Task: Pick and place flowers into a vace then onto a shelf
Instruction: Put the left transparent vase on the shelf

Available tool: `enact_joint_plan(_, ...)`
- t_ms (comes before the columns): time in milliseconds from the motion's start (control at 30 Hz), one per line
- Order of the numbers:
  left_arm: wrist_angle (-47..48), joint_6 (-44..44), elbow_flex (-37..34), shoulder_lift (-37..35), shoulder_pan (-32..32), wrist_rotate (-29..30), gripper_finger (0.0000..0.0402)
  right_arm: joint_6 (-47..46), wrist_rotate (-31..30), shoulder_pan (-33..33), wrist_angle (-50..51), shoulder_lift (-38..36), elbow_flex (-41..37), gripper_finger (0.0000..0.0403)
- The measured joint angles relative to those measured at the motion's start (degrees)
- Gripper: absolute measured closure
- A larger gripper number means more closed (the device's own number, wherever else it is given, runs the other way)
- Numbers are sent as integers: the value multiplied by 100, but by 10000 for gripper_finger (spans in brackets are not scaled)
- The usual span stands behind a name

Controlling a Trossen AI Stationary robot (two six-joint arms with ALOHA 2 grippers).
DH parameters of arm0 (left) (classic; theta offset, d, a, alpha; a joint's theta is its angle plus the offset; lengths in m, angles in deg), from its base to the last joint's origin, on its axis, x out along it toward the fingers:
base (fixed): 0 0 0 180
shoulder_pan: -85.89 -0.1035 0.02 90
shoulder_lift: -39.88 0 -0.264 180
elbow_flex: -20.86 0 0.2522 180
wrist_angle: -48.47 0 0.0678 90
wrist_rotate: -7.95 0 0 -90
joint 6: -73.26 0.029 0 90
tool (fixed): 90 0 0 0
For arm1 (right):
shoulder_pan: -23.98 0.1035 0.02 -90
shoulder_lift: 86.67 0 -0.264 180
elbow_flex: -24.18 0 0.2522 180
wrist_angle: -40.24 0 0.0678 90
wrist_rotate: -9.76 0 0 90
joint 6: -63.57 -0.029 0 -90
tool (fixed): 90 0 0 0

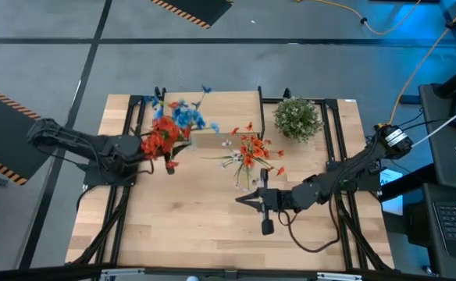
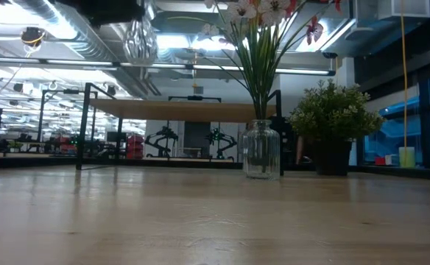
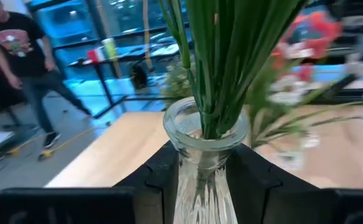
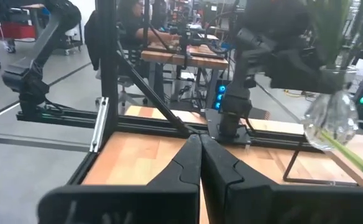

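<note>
My left gripper [image 1: 156,150] [image 3: 203,177], at the table's left, is shut on a clear glass vase [image 3: 201,134] that holds the red flowers [image 1: 162,136] and the blue flowers [image 1: 185,115]. In the low view this vase [image 2: 138,38] hangs high, above the shelf [image 2: 171,110] [image 1: 228,105]. A second glass vase [image 2: 261,151] stands by its base on the table and holds orange-red and white flowers [image 1: 250,150]. My right gripper [image 1: 242,200] [image 4: 200,146] hovers shut near that vase, toward the near edge, and touches nothing. My left gripper pinches the vase's narrow neck [image 3: 194,163], just under the rim, with one finger [image 3: 160,180] on each side. The fingers come in level from the table's left. The vase is lifted clear of the table and roughly upright, with green stems rising out of its mouth.
A round bushy green plant [image 1: 297,117] [image 2: 333,121] in a dark pot stands at the table's far right. Black frame rails [image 1: 333,156] run along both table sides. Bare wood [image 1: 189,226] lies across the near half. A person [image 3: 20,68] walks in the room beyond.
</note>
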Motion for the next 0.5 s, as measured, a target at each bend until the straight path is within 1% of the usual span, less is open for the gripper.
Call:
enact_joint_plan(133,46,-9,20,0,-535,-77,299,-101,6,-100,30,0,0,399)
enact_joint_plan(333,31,-7,22,48,-1493,-850,299,-443,0,-404,425,0,0,398)
enact_joint_plan(500,19,-7,22,135,-2184,-1253,299,-446,1,-567,504,2,0,398)
